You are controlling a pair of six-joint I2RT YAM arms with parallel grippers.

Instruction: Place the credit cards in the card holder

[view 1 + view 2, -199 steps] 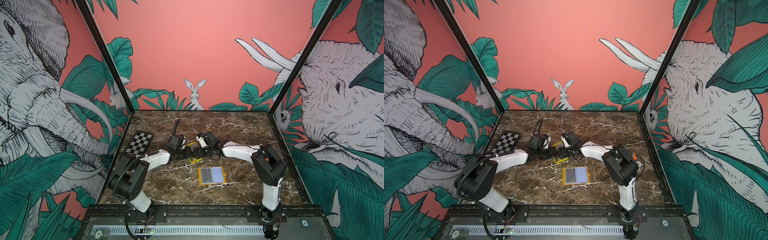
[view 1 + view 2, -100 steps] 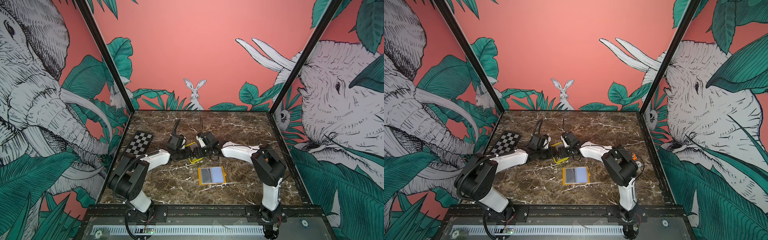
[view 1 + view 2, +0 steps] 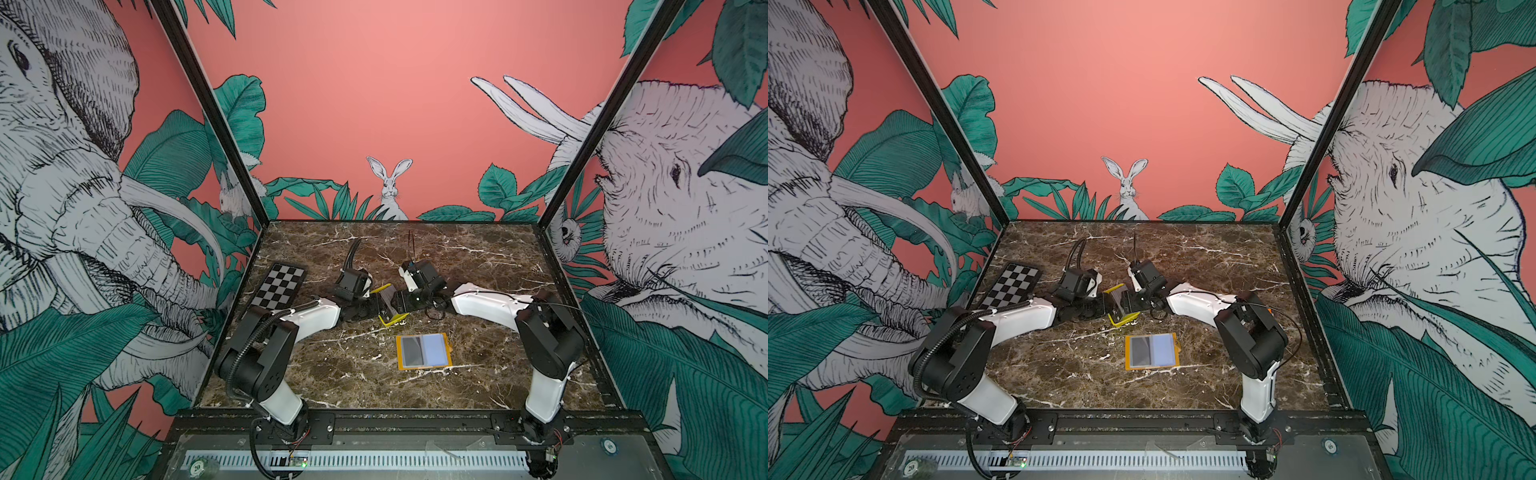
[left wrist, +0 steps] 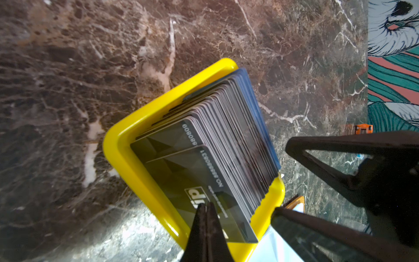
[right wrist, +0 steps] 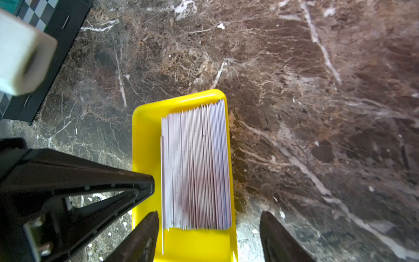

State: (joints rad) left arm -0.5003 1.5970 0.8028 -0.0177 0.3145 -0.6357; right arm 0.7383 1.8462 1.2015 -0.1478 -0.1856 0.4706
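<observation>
**Yellow tray [image 4: 118, 145] holds the "vip" credit cards [image 4: 226, 136]**

The left gripper [image 4: 205, 217] has jaws pressed together at the front card's "vip" mark. The right gripper [image 5: 208, 214] stands spread astride the stack. Cards read "NO." and "880809", on edge, centre of both top views. The card holder [image 3: 424, 351] lies open flat below them, apart.
</observation>
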